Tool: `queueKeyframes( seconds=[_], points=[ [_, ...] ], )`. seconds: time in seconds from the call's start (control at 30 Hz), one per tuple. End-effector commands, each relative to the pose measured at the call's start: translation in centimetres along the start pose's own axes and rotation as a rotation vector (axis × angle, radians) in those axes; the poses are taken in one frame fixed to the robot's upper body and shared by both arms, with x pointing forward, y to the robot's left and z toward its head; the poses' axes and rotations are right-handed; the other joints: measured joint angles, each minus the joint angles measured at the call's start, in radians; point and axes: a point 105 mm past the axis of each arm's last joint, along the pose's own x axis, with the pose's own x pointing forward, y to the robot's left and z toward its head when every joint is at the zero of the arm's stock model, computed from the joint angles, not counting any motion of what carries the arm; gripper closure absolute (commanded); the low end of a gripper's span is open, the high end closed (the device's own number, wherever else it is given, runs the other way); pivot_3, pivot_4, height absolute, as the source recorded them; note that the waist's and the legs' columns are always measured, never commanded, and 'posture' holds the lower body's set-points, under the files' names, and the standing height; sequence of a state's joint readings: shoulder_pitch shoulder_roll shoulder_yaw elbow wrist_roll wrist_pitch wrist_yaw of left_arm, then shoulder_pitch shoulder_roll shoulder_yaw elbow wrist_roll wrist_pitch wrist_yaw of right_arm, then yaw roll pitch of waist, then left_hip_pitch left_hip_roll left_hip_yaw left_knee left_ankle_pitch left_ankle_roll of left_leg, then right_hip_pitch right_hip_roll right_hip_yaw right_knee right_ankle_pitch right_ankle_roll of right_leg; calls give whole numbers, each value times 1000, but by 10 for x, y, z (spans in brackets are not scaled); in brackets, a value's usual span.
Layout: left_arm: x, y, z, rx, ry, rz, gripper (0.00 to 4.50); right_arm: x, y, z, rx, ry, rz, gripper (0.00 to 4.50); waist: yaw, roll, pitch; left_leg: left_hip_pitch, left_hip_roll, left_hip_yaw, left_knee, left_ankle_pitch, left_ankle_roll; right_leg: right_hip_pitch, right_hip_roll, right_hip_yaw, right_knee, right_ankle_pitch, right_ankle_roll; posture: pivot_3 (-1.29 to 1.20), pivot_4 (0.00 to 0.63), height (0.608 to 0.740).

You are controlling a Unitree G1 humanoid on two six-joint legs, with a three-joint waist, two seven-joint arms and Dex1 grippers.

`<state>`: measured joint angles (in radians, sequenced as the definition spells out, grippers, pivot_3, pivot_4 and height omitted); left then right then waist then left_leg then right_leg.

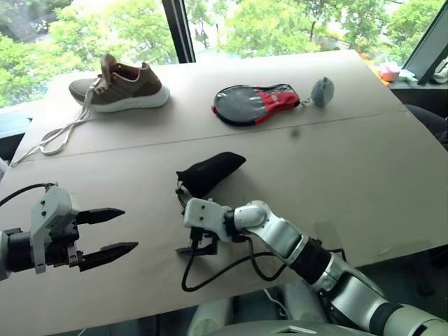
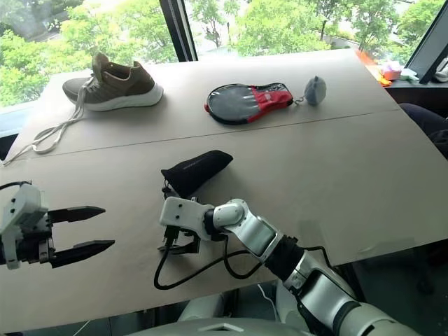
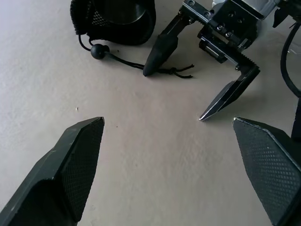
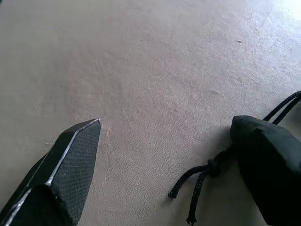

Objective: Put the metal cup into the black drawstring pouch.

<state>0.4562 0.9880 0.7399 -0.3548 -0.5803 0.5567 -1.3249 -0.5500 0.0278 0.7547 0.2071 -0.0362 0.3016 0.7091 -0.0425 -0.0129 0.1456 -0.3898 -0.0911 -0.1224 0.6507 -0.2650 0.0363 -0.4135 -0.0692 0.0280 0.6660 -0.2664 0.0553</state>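
Both grippers empty, jaws apart: left gripper [image 1: 119, 231], right gripper [image 3: 188, 94]. Black drawstring pouch [image 1: 210, 171] just beyond right gripper, cord [image 4: 200, 181] by one fingertip. Metal cup apparently inside pouch [image 3: 129, 12]. Judged: withdraw without snagging cord.

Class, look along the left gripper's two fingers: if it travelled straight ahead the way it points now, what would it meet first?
Most likely the right gripper, open just ahead of the open left gripper, with the black drawstring pouch beside and beyond it. Depth is uncertain.
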Motion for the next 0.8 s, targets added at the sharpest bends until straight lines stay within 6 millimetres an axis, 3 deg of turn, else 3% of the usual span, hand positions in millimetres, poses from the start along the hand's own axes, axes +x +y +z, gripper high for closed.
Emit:
queueKeyframes(
  seconds=[0.03,0.2,0.53,0.8],
  points=[
    [-8,-4,10,30,-22,23,0,-11,-16,2,44,-53,-115,22,0,0,0,1,0,0,0,0,0,0,0,0,0,0,0,0,150,740],
    [-9,-3,12,29,-29,27,0,-23,-14,3,133,-81,-146,22,2,0,0,3,0,0,-1,0,0,3,0,0,-1,0,0,0,150,740],
    [-5,-1,17,34,-38,5,0,-10,-19,-11,230,-17,-223,22,-1,0,0,7,1,2,-4,0,0,5,1,3,0,0,0,0,150,740],
    [-11,0,6,76,92,-28,0,-12,-20,-34,135,92,-239,3567,-1,0,0,8,1,3,-5,0,0,5,1,3,-1,0,-1,0,150,740]
  ],
)
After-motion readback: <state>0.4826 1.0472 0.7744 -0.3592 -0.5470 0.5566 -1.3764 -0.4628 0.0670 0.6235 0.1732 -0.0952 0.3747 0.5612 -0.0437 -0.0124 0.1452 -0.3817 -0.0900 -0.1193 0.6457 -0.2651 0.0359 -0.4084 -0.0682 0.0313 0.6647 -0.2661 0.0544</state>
